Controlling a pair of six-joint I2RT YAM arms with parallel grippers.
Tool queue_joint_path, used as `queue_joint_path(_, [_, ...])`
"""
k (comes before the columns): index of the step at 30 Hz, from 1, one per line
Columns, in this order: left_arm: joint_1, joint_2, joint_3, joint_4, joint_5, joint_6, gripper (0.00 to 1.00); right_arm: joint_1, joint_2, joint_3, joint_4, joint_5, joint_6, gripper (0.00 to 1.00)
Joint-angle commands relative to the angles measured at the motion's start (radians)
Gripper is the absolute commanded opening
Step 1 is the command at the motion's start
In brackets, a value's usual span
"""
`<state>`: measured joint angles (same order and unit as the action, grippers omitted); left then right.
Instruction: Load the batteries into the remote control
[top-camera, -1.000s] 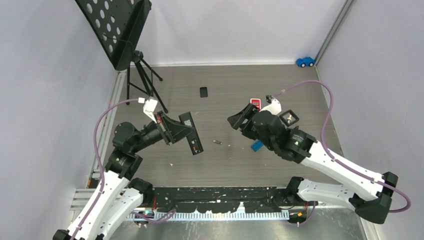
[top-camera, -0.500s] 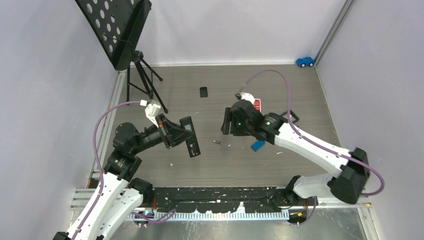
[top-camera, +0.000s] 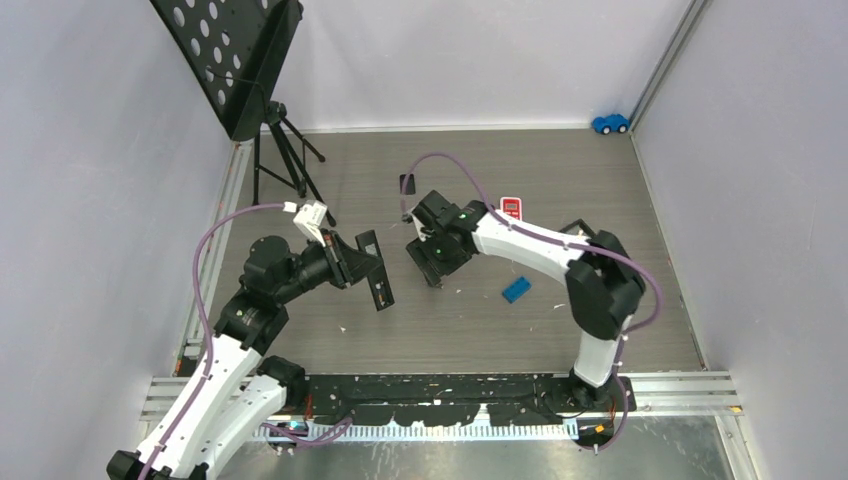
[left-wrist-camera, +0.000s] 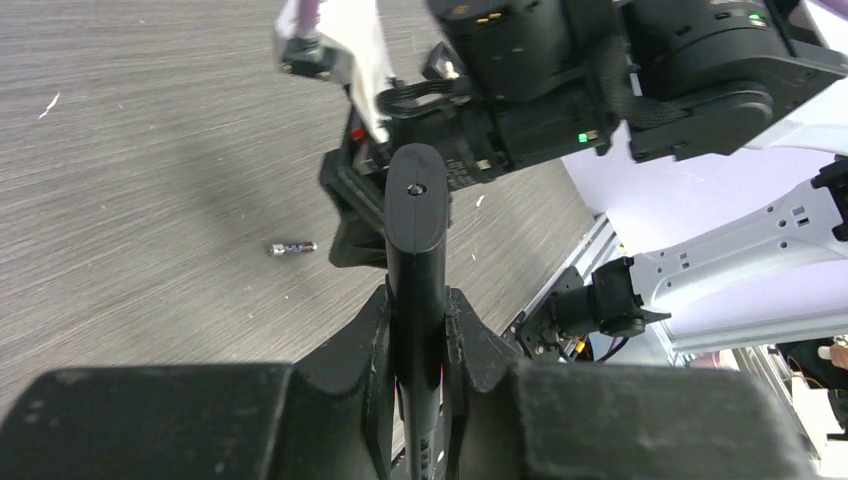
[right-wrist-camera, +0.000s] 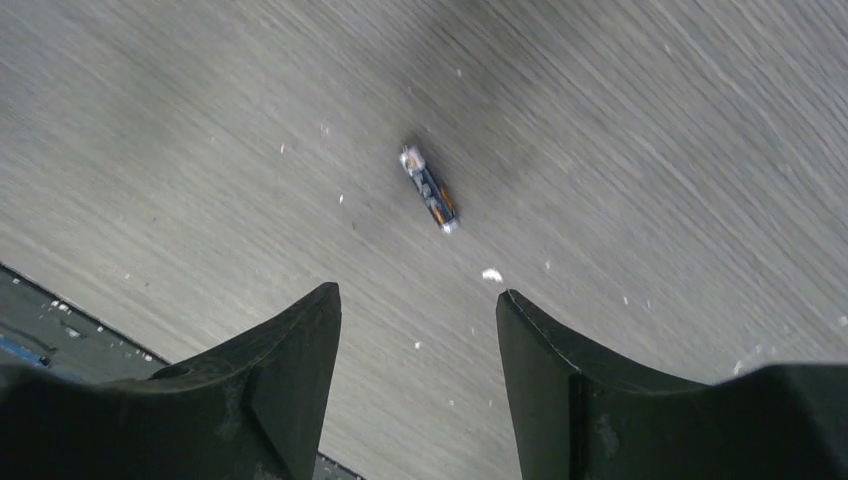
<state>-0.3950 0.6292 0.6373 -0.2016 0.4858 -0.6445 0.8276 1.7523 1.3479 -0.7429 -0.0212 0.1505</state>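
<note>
**One battery lies under the spread right jaws**

The battery (right-wrist-camera: 429, 188) is hidden from above by the right gripper (top-camera: 436, 272), which is held low over the grey surface (top-camera: 620, 300). It is shown best by the right wrist camera, though a little blurred. It is a tiny thin cylinder, dark with an orange band and silver ends. It is laid flat on the surface, just ahead of the gap between the jaws. The right jaws are spread wide and nothing is touched by them.

The black remote control (left-wrist-camera: 417, 215) is held up off the surface by the left gripper (left-wrist-camera: 417, 310), whose jaws are pressed onto its two sides. From the left wrist camera it is seen edge-on, and its near end is hidden between the jaws. Its battery slot cannot be made out, so whether anything is inside cannot be told.

A blue block (top-camera: 516, 289) is laid near the right arm. A small red and white thing (top-camera: 511, 207) is seen beyond the arm, too small to be named. A little black thing (top-camera: 407, 184) further back is also too small to be named.
</note>
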Motion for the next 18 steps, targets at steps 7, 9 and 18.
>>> queue_joint_path(7, [-0.001, 0.022, 0.052, -0.001, -0.036, 0.023, 0.00, 0.009, 0.207, 0.152, -0.056, -0.013, -0.098, 0.55])
queue_joint_path(9, [-0.001, 0.022, 0.052, -0.001, -0.035, 0.023, 0.00, 0.008, 0.219, 0.159, -0.048, -0.017, -0.090, 0.55])
queue_joint_path(18, [-0.001, 0.010, 0.070, -0.045, -0.047, 0.021, 0.00, 0.010, 0.172, 0.154, 0.003, -0.020, 0.125, 0.52])
